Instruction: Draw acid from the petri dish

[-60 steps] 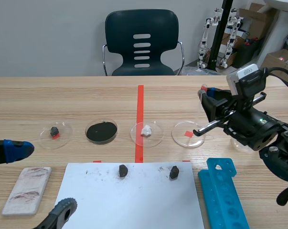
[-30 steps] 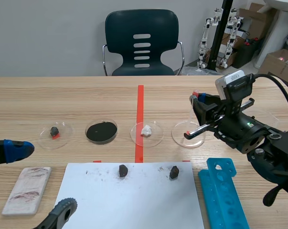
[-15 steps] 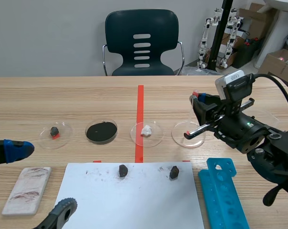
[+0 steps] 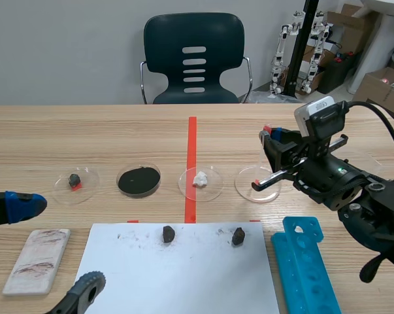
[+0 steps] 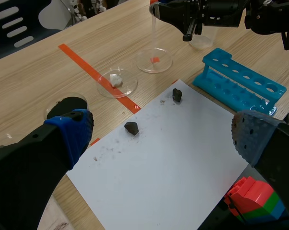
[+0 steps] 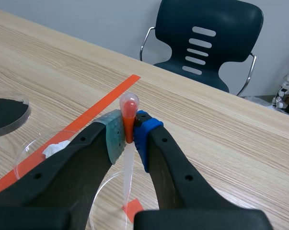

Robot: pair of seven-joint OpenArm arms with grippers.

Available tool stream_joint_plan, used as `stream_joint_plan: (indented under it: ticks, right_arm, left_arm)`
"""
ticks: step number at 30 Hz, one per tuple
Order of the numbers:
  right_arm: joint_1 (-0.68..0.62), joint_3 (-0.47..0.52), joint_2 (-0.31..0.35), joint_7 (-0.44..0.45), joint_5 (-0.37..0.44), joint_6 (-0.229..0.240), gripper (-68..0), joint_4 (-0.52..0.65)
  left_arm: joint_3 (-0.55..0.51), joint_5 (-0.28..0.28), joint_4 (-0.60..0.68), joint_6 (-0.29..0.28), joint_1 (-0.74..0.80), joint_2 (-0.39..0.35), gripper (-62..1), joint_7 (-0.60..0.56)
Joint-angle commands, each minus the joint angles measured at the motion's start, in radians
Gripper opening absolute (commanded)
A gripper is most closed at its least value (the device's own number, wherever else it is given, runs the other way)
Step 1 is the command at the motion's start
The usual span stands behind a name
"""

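A clear petri dish (image 4: 246, 178) with a red tape square under it lies right of the red centre line. My right gripper (image 4: 273, 136) hangs above it, shut on a clear pipette (image 4: 260, 162) with a red bulb. In the right wrist view the bulb (image 6: 129, 106) is pressed between the pads of the gripper (image 6: 130, 132). The stem (image 6: 128, 172) points straight down into the dish (image 6: 99, 197); I cannot tell whether the tip touches it. My left gripper (image 4: 53, 245) stands open at the near left, its fingers wide apart above the paper (image 5: 161, 139).
Left of the dish lie three more dishes: white lump (image 4: 200, 182), black powder (image 4: 138, 180), dark stone (image 4: 74, 181). A white paper (image 4: 183, 275) carries two dark stones. A blue tube rack (image 4: 304, 265) stands near right, a streaked white tile (image 4: 36, 260) near left.
The right arm moved the pipette slightly left and down. It has held still for the last second. The left arm has not moved.
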Motion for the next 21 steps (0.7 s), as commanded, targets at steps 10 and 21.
stream_joint_plan:
  ticks: [10,21]
  right_arm:
    - [0.02,0.001,0.008,-0.003,0.007,-0.003,-60.2,0.001]
    - [0.02,0.001,0.008,0.0,0.007,-0.003,-57.7,0.001]
  left_arm:
    - [-0.006,-0.01,0.005,0.002,-0.003,0.002,-0.4,-0.015]
    - [-0.006,-0.01,0.005,0.002,-0.003,0.002,-0.4,-0.015]
